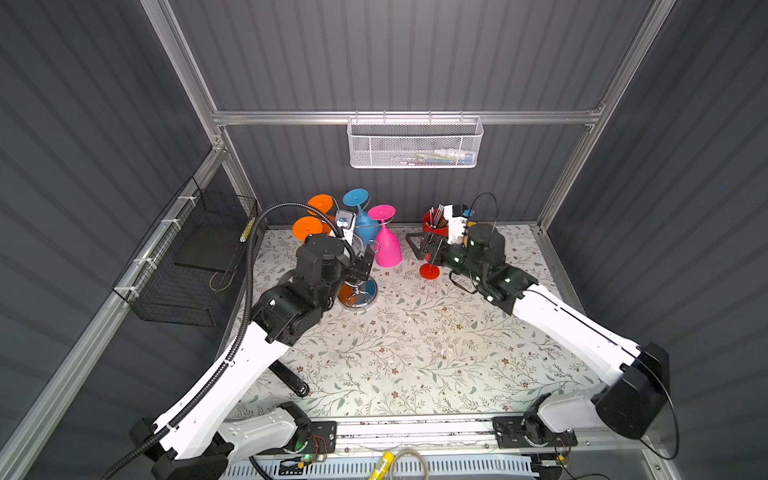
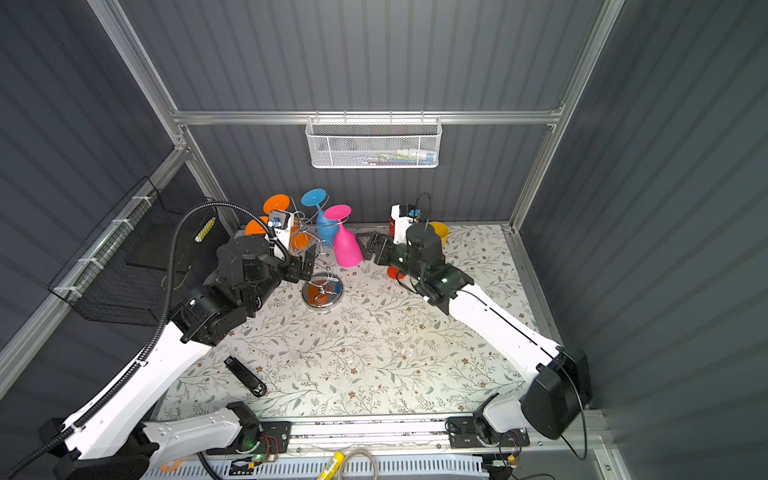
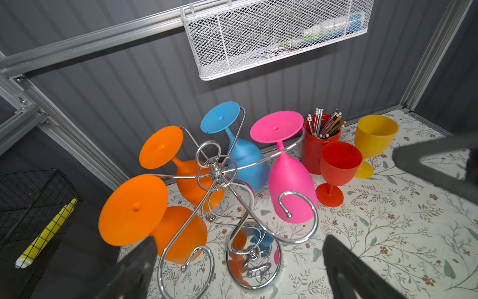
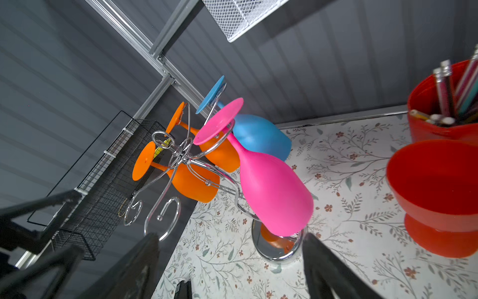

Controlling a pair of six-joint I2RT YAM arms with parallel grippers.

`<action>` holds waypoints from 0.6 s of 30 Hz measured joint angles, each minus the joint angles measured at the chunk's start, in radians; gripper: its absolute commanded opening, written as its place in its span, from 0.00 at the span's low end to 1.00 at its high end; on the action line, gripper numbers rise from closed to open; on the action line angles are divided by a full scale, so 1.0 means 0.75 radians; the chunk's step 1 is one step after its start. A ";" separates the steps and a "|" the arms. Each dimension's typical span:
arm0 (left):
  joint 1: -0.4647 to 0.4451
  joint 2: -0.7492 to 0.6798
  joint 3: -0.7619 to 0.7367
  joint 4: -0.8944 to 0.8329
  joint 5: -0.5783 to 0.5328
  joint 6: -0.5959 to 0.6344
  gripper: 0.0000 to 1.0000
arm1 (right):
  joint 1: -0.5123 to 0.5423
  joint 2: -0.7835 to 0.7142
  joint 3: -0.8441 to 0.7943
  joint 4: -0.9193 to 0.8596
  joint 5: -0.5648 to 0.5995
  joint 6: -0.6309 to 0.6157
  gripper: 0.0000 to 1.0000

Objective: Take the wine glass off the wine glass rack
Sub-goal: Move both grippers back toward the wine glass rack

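The chrome wine glass rack stands at the back left of the table on its shiny round base. Two orange glasses, a blue one and a pink wine glass hang upside down from its arms. My right gripper is open just right of the pink bowl, not touching it. Beside the rack's stem my left gripper is open and holds nothing.
A red pencil cup, a red glass and a yellow glass stand upright right of the rack. A white mesh basket hangs on the back wall, a black wire basket on the left wall. A black bar lies front left.
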 measured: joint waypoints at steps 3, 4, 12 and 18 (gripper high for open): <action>0.001 -0.123 -0.146 0.066 0.015 0.049 1.00 | -0.007 0.117 0.135 -0.024 -0.050 0.101 0.71; 0.000 -0.152 -0.169 0.089 0.016 0.063 1.00 | -0.010 0.145 0.165 -0.028 -0.062 0.133 0.69; 0.001 -0.278 -0.306 0.286 0.067 0.154 1.00 | -0.038 0.355 0.316 -0.017 -0.130 0.388 0.53; 0.001 -0.277 -0.361 0.333 0.093 0.187 1.00 | -0.057 0.397 0.337 -0.002 -0.132 0.450 0.50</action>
